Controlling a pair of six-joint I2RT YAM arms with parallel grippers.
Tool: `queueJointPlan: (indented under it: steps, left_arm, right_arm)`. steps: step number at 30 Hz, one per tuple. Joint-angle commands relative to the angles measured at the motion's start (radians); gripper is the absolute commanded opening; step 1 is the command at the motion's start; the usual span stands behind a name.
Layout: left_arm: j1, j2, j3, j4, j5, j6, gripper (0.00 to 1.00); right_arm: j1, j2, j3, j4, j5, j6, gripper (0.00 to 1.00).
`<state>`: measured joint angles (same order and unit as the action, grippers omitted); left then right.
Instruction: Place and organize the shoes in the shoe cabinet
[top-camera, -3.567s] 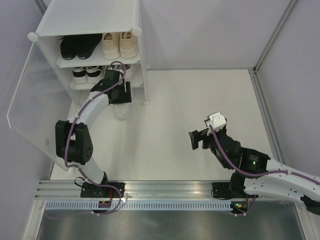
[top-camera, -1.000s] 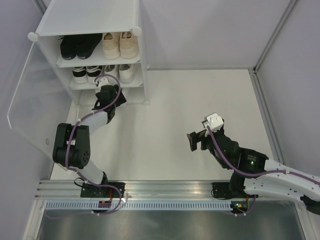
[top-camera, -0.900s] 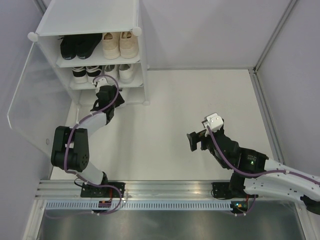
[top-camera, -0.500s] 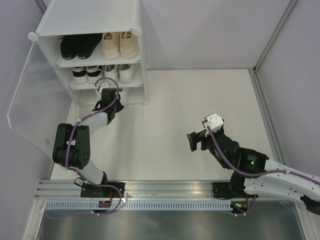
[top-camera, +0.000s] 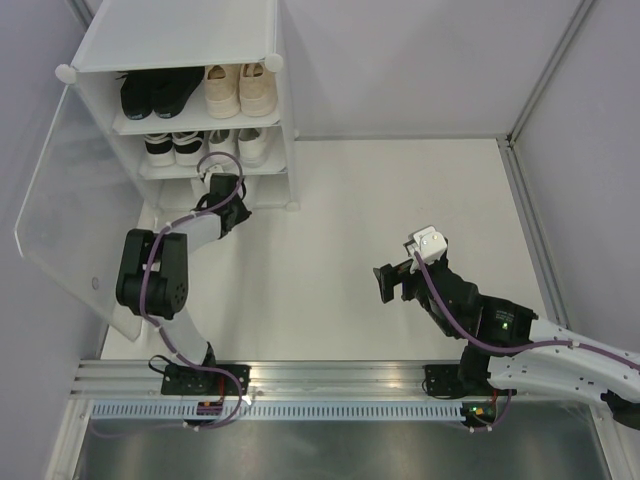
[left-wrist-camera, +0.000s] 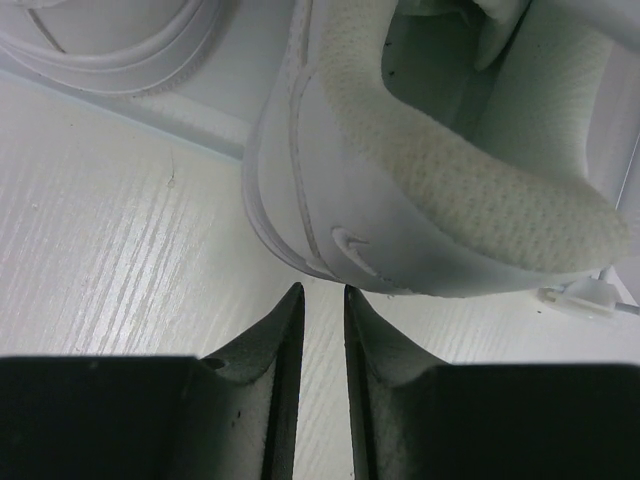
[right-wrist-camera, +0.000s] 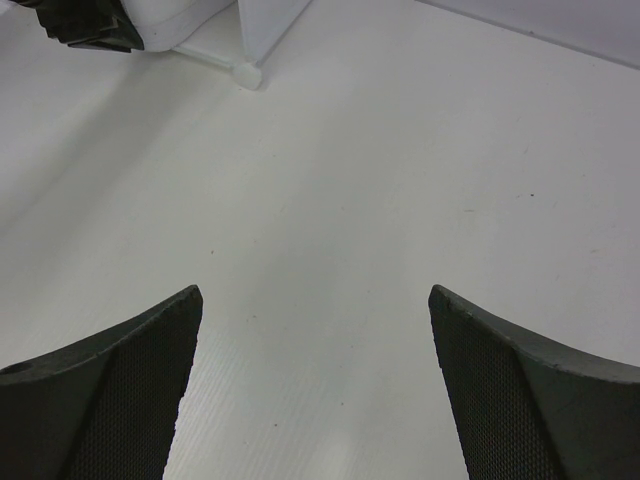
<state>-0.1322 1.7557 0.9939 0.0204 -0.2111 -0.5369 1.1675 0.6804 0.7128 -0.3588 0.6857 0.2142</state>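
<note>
The shoe cabinet (top-camera: 175, 35) stands at the back left with its frosted door (top-camera: 55, 200) swung open. Its top tier holds a black pair (top-camera: 155, 92) and a beige pair (top-camera: 240, 88). The middle tier holds a black-and-white pair (top-camera: 172, 148) and a white pair (top-camera: 240, 143). My left gripper (top-camera: 222, 187) is low at the bottom tier. In the left wrist view its jaws (left-wrist-camera: 318, 290) are drawn almost together with nothing between them, tips right at the heel of a white shoe (left-wrist-camera: 400, 200). My right gripper (top-camera: 385, 283) hovers open over bare floor (right-wrist-camera: 315, 300).
Another white shoe (left-wrist-camera: 110, 40) lies left of the one at my left fingertips. The cabinet's corner foot (right-wrist-camera: 250, 75) shows at the top of the right wrist view. Grey walls (top-camera: 560, 80) close in the white floor (top-camera: 400, 200) at the back and right.
My left jaws have narrowed from wide apart to a thin slit. The left arm's elbow has swung up towards the cabinet while its gripper stayed at the bottom tier. The right arm has not moved.
</note>
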Motion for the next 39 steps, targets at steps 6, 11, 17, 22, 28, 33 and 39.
queueJointPlan:
  steps: [6,11,17,22,28,33,39]
  left_arm:
    - [0.017,0.07,0.121,0.067,-0.062,-0.009,0.26]
    - [0.031,0.077,0.12,0.087,-0.068,-0.031,0.27]
    - [0.039,0.08,0.135,0.096,-0.067,-0.031,0.33]
    - [0.046,0.103,0.169,0.092,-0.065,-0.028,0.36]
    - [0.059,0.12,0.195,0.105,-0.062,-0.038,0.39]
    - [0.059,0.128,0.189,0.108,-0.062,-0.052,0.44]
    - [0.068,0.146,0.201,0.113,-0.05,-0.077,0.49]
  right_arm:
    - [-0.002,-0.002,-0.004,0.021,0.008,0.002,0.98]
    - [-0.002,0.002,-0.004,0.021,0.011,0.002,0.98]
    - [-0.003,0.01,-0.004,0.024,0.009,0.001,0.98]
    - [-0.002,0.016,-0.003,0.021,0.012,0.001,0.98]
    - [-0.002,0.011,-0.004,0.02,0.011,0.002,0.98]
    - [-0.002,0.018,-0.003,0.021,0.009,-0.001,0.98]
    - [-0.003,0.019,-0.001,0.018,0.009,-0.003,0.98]
